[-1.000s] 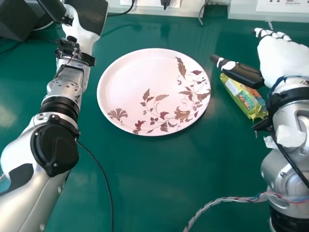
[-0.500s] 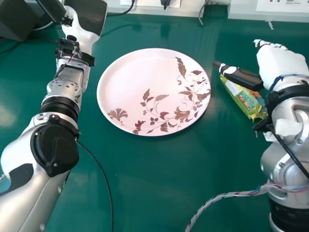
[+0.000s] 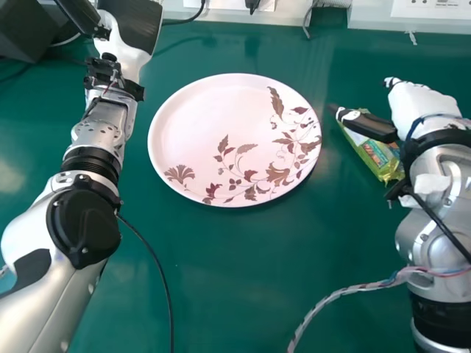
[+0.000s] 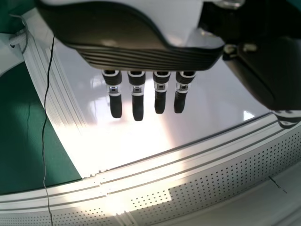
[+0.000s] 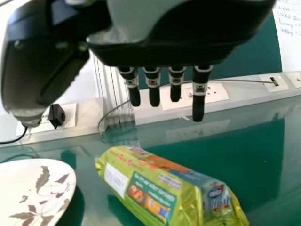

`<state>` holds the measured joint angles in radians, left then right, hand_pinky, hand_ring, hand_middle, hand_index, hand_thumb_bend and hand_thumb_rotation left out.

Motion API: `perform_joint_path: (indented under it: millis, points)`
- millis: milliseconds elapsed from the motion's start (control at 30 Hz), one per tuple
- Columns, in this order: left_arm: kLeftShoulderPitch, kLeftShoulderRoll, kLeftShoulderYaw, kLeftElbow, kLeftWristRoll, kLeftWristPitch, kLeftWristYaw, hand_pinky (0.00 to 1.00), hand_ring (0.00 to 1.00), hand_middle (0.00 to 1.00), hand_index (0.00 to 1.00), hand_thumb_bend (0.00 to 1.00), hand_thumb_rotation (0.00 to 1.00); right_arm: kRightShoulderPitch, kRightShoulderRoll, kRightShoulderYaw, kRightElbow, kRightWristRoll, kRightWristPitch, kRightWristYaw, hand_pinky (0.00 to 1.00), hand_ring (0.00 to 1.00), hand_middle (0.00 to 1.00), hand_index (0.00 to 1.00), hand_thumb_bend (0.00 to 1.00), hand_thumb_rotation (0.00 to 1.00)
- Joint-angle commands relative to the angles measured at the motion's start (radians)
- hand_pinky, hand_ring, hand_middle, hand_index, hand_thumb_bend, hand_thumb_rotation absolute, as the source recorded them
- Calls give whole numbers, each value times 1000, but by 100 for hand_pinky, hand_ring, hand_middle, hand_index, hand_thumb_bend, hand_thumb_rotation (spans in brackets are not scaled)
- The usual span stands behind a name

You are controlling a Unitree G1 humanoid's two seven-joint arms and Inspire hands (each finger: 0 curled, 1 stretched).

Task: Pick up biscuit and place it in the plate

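Plate (image 3: pixel 210 125) near biscuit packet (image 3: pixel 379 158)

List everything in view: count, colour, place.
Biscuit pack: 1, yellow-green, on table by right hand
Plate: 1, pale pink with brown-red leaves, mid-table
Table: 1, green, under both
Box: 1, dark, far left corner
Thin cable: 1, black, beside left arm
Wrapped cable: 1, whitish, at right arm
Socket panels: several, white, behind table
Plug: 1, black, in a socket panel
Glossy panel: 1, white, behind left hand
Written sheet: 1, white, at back
Arms: 2, silver/black, left and right
Left hand: 1, black/white, far left
Right hand: 1, white/black, right of plate
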<state>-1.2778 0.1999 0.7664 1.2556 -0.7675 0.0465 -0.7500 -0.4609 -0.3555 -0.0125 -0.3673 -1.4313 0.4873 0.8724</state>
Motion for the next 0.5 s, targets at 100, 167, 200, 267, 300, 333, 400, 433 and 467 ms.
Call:
perform_joint_path:
  millis: [100, 167, 200, 267, 300, 333, 400, 433, 467]
  points:
    - [2, 3, 2, -11, -3, -11, 7, 89, 90, 97, 96, 100, 40, -16, -32, 18, 27, 9, 4, 47, 74, 93, 100, 100, 94, 72]
    - [2, 4, 0, -10, -1, -12, 7, 90, 90, 98, 96, 100, 42, -23, -45, 25, 37, 4, 4, 70, 74, 94, 100, 100, 95, 72]
    - [1, 4, 0, -10, -2, -12, 10, 90, 90, 98, 96, 100, 42, -23, -52, 28, 42, 6, 2, 73, 74, 94, 100, 100, 96, 72]
    - [1, 4, 0, -8, -2, -12, 7, 89, 90, 97, 95, 100, 42, -23, -68, 32, 53, 13, -6, 69, 73, 93, 100, 100, 97, 71]
    - [1, 4, 0, -8, -2, -13, 5, 89, 90, 97, 95, 100, 41, -23, -74, 35, 57, 16, -9, 67, 73, 93, 100, 100, 97, 71]
    - [2, 4, 0, -8, -2, -12, 0, 89, 90, 97, 95, 100, 40, -22, -82, 37, 63, 21, -14, 63, 72, 92, 100, 100, 97, 70]
    - [1, 1, 0, -10, -2, -13, 9, 89, 89, 96, 94, 100, 39, -19, -98, 42, 70, 29, -22, 59, 73, 93, 100, 100, 96, 71]
    - [2, 0, -2, -12, 0, -16, 9, 89, 89, 96, 93, 100, 38, -17, -103, 45, 72, 31, -25, 61, 73, 93, 100, 100, 96, 71]
    - [3, -1, -3, -13, 0, -17, 7, 89, 89, 96, 93, 100, 38, -15, -108, 47, 73, 33, -27, 64, 73, 93, 100, 100, 96, 71]
